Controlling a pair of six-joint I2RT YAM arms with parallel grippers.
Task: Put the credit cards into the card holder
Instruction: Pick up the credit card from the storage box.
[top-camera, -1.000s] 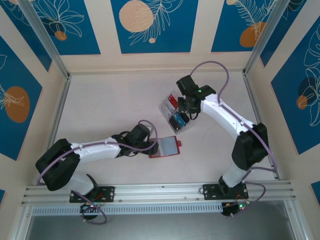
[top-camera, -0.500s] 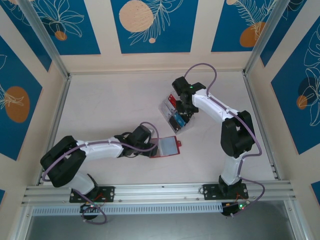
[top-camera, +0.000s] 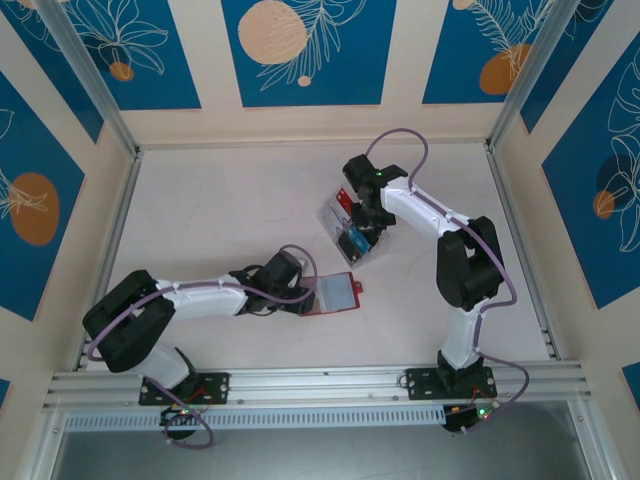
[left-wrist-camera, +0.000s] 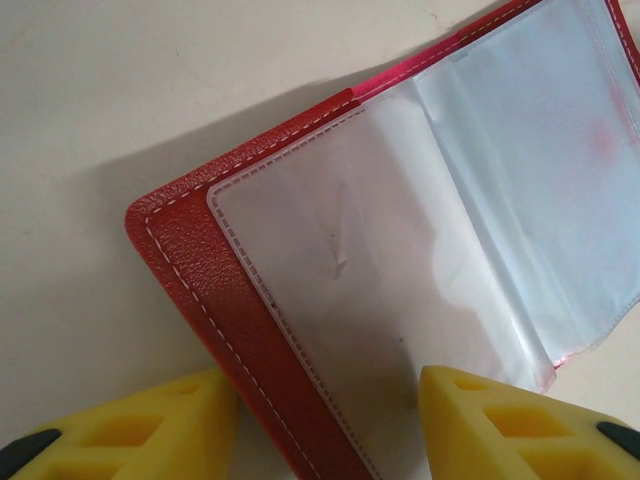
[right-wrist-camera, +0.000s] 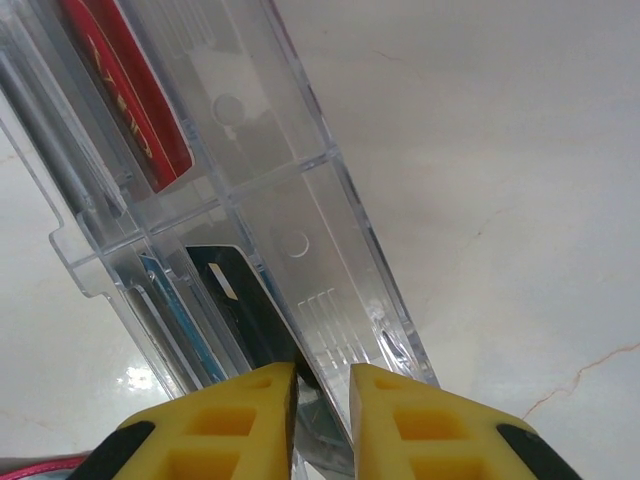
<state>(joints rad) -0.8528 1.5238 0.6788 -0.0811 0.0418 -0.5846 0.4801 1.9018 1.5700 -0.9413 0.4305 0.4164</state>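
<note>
The card holder (top-camera: 337, 294) lies open on the table, dark red with clear sleeves (left-wrist-camera: 420, 230). My left gripper (top-camera: 303, 292) (left-wrist-camera: 325, 385) stands open astride its near edge, one yellow finger (left-wrist-camera: 190, 420) beside the red cover and the other on a sleeve. The credit cards stand in a clear tray (top-camera: 335, 222) (right-wrist-camera: 300, 130): a red card (right-wrist-camera: 125, 90), a teal-blue card (right-wrist-camera: 180, 310) and a black card (right-wrist-camera: 235, 295). My right gripper (top-camera: 364, 228) (right-wrist-camera: 322, 375) is over the tray's near end, its fingers drawn close on the black card's lower corner, with a clear tray wall also between them.
The tray sits tilted in the middle of the table, just up and right of the card holder. Metal rails (top-camera: 110, 230) edge the table on the left, right and front. Bare pale tabletop (top-camera: 220, 210) spreads to the left and behind.
The right arm has folded at its elbow and its gripper has come down lower over the tray, jaws narrowing. The left jaws have narrowed a little at the card holder's edge.
</note>
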